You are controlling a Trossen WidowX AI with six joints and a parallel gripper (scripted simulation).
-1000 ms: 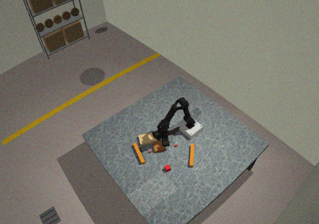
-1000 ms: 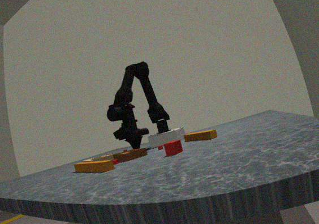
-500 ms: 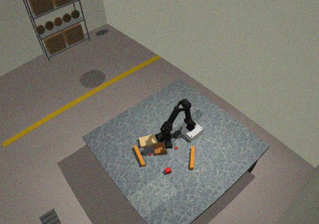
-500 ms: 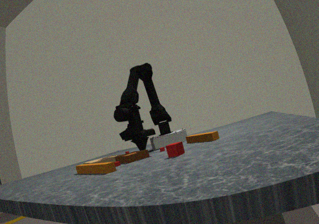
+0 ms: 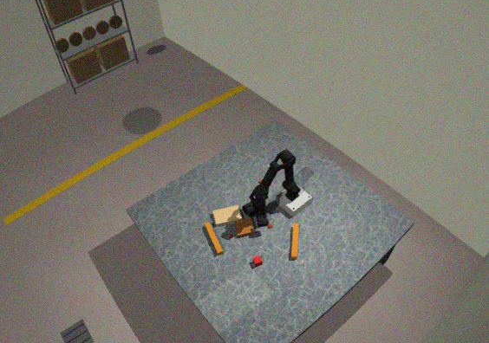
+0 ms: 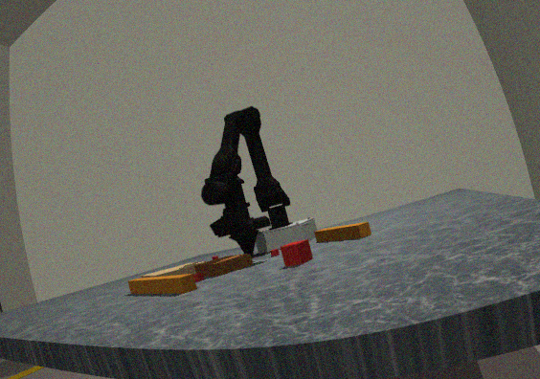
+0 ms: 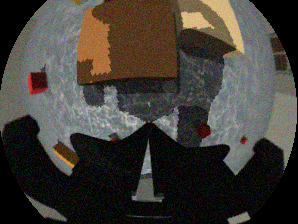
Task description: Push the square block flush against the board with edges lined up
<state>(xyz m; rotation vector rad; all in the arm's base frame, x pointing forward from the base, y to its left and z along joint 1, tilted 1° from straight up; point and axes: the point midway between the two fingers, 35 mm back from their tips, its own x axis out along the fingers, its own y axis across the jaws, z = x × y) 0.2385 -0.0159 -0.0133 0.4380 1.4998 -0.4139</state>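
Note:
The brown square block (image 5: pixel 244 227) (image 6: pixel 232 264) (image 7: pixel 137 42) lies flat on the table. The pale tan board (image 5: pixel 223 215) (image 6: pixel 169 270) (image 7: pixel 227 22) lies flat beside it. In the wrist view the block's right side runs close along the board; I cannot tell whether the whole side touches. The block's near edge sticks out past the board's near edge. My gripper (image 5: pixel 263 223) (image 6: pixel 249 253) (image 7: pixel 149 125) is shut and empty, low over the table. In the wrist view its tips are a short gap short of the block's near side, in shadow.
Orange bars (image 5: pixel 213 238) (image 5: pixel 295 241) (image 6: pixel 163 285) (image 6: pixel 343 233) lie on both sides. A red cube (image 5: pixel 257 261) (image 6: pixel 296 254) (image 7: pixel 38 82) stands toward the front. Small red pieces (image 5: pixel 230 236) (image 5: pixel 270 226) (image 7: pixel 203 131) lie near the block. The arm's pale base (image 5: pixel 300 201) is behind the gripper.

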